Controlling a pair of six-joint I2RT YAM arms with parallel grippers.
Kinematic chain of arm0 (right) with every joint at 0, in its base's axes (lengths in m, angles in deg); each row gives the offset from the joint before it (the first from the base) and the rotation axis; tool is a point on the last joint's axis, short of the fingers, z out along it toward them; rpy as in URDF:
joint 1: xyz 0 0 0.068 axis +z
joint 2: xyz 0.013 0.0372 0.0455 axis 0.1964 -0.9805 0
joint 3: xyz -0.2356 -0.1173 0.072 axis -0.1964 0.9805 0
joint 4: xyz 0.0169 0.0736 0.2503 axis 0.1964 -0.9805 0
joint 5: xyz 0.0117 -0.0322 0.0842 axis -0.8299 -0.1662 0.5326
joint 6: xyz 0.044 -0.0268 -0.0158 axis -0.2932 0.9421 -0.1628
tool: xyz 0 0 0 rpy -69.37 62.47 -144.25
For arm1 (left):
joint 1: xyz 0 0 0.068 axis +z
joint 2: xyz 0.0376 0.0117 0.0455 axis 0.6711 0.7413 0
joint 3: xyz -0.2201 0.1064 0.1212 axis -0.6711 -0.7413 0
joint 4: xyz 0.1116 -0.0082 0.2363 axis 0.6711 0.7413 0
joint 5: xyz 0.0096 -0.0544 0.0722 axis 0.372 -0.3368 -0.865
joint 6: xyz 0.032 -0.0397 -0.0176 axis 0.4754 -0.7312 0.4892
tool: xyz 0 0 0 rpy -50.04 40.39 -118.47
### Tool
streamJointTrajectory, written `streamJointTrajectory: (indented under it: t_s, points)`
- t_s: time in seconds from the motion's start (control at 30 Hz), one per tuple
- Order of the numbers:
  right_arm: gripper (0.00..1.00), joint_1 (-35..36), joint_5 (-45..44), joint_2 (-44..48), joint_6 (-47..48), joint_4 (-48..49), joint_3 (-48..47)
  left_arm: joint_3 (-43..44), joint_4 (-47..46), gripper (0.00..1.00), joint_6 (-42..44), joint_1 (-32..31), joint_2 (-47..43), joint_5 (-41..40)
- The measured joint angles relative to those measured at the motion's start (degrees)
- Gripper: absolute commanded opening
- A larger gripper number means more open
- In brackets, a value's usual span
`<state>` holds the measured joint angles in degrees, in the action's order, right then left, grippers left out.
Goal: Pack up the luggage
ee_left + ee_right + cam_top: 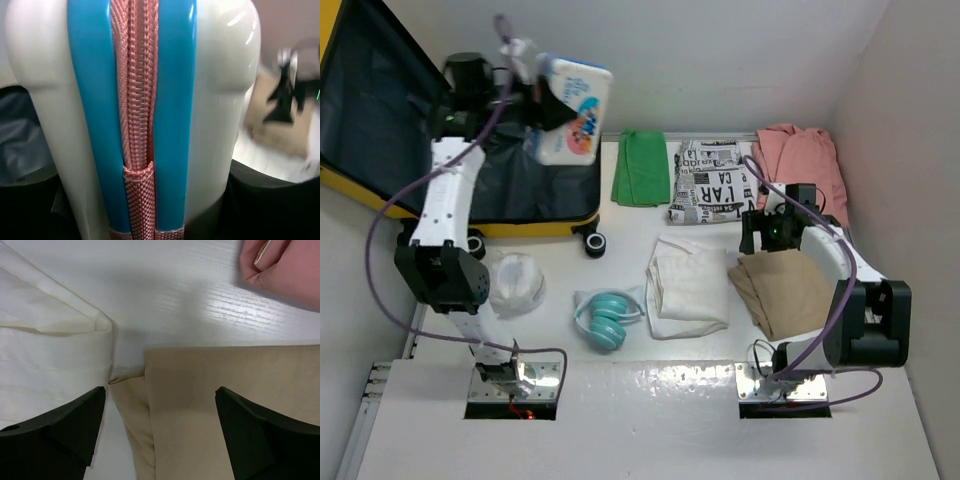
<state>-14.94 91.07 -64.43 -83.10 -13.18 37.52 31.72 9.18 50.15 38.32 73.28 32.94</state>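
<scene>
The yellow luggage lies open at the back left, its dark grey lining showing. My left gripper is shut on a small white-and-blue box and holds it in the air over the luggage's near right part. In the left wrist view the box fills the frame, with blue bands and a pink zipper, between my left gripper's black fingers. My right gripper is open and empty, just above the far edge of a folded tan cloth. The right wrist view shows that gripper straddling the tan cloth.
On the table lie a green cloth, a newspaper-print cloth, a pink cloth, a folded white cloth, teal headphones and a white round item. Walls close in on both sides.
</scene>
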Motion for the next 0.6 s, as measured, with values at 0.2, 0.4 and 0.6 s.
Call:
streamJointTrajectory:
  t_s: [0.2, 0.4, 0.6]
  points:
    - [0.90, 0.1, 0.2, -3.7, 0.0, 0.0, -3.7, -12.3, -17.9, 0.00, -25.7, 16.7, 4.2, 5.1]
    - [0.90, 0.4, 0.3, -6.7, -0.7, 0.1, -7.4, -15.8, -23.2, 0.00, -38.0, 17.8, 17.1, 4.9]
    - [0.90, 1.5, 0.2, -8.1, -1.6, -0.3, -8.8, -9.4, -27.0, 0.00, -44.0, 16.3, 26.9, 7.3]
